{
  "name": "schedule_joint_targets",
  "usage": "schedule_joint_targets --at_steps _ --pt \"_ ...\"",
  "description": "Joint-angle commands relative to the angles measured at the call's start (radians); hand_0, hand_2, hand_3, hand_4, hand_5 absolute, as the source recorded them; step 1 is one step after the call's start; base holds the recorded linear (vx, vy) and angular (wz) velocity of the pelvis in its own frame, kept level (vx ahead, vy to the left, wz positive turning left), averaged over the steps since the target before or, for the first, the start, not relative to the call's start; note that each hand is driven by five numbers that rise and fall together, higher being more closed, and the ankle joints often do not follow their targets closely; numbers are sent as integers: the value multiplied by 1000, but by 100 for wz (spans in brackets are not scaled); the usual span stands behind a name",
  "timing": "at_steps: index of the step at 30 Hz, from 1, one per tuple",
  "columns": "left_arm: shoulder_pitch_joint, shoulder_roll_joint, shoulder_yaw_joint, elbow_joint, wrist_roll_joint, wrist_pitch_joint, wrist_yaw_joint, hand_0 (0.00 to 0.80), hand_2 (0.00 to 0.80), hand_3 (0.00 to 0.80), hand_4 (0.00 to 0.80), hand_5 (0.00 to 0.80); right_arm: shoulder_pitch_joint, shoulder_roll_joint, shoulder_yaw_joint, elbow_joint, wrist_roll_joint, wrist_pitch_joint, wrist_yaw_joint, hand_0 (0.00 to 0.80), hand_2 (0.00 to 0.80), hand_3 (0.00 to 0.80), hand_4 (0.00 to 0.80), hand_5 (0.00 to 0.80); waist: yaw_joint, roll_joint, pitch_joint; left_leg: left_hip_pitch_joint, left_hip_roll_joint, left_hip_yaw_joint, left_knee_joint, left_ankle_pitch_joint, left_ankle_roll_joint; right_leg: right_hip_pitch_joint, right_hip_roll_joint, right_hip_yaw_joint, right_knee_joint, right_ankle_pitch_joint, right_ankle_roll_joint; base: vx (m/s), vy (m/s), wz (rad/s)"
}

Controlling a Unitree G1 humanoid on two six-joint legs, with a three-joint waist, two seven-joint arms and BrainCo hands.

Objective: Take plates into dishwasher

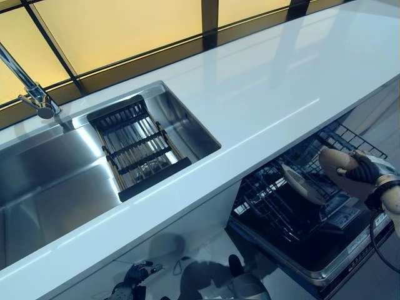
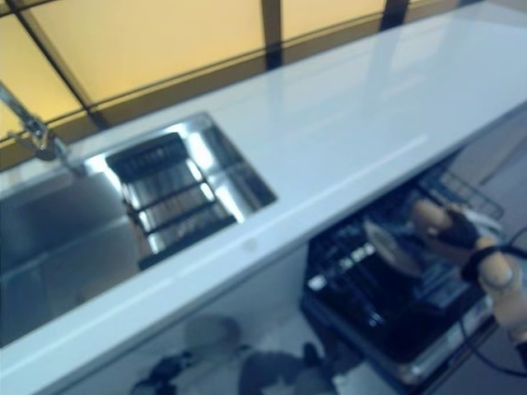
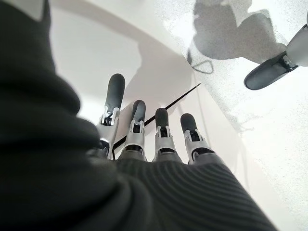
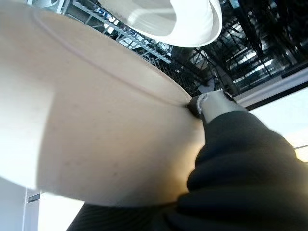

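White counter (image 1: pixel 269 94) with sink (image 1: pixel 56 175) overhangs the open dishwasher rack (image 1: pixel 294 206), right. Right hand (image 1: pixel 365 170) grips a beige plate (image 1: pixel 340 167) above it; its wrist view shows a white dish (image 4: pixel 187 19) racked. Left hand (image 3: pixel 144 134), fingers straight, hangs low.

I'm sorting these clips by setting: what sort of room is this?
Most likely a home-style kitchen. A steel sink with a faucet is set into a long white countertop, and below it an open dishwasher shows its wire rack, where the right hand holds a plate.
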Motion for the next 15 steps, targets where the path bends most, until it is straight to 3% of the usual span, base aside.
schedule_joint_targets --at_steps 1,15 --pt "-80 74 4 -45 24 -16 22 0 0 0 0 0 -111 47 8 37 -15 -10 -58 800 800 800 800 800 38 -86 1 86 -13 -43 5 -97 38 -9 -19 -15 5 -13 44 -3 -3 6" --pt "-78 78 -1 -75 23 -2 24 0 0 0 0 0 -155 153 98 184 6 9 -90 800 800 800 800 800 76 -76 10 81 -17 -68 5 -97 40 -5 -33 -38 3 -12 46 8 -7 5"
